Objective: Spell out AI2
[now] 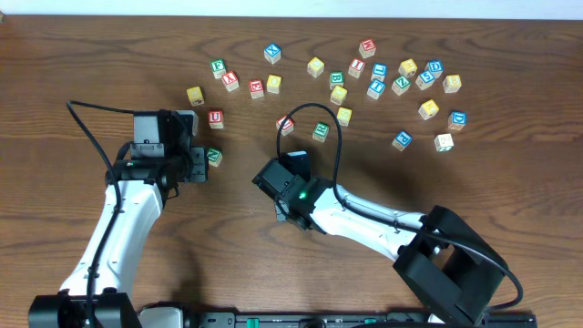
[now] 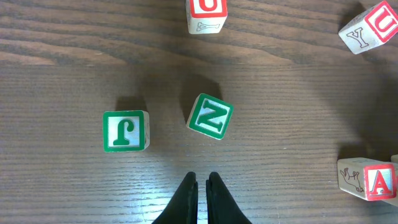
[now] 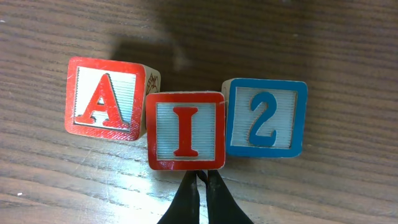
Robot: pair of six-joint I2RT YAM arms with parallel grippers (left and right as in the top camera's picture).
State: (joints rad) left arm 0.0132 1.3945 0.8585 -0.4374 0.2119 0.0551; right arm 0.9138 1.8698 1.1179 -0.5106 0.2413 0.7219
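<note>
In the right wrist view three cubes stand in a row on the wooden table: a red A cube [image 3: 104, 99], a red I cube [image 3: 185, 130] and a blue 2 cube [image 3: 265, 118]. They touch side by side, and the I cube sits slightly nearer to me. My right gripper [image 3: 200, 175] is shut and empty, with its tips at the I cube's near edge. In the overhead view the row is hidden under my right wrist [image 1: 290, 189]. My left gripper [image 2: 201, 177] is shut and empty over bare table, just short of a green Z cube [image 2: 209, 116].
A green J cube [image 2: 125, 130], a red U cube [image 2: 206, 14], a Y/U cube [image 2: 372, 28] and the same red A cube [image 2: 373, 180] lie around the left gripper. Several loose cubes are scattered across the far side of the table [image 1: 401, 82]. A black cable [image 1: 323, 137] loops by the right wrist.
</note>
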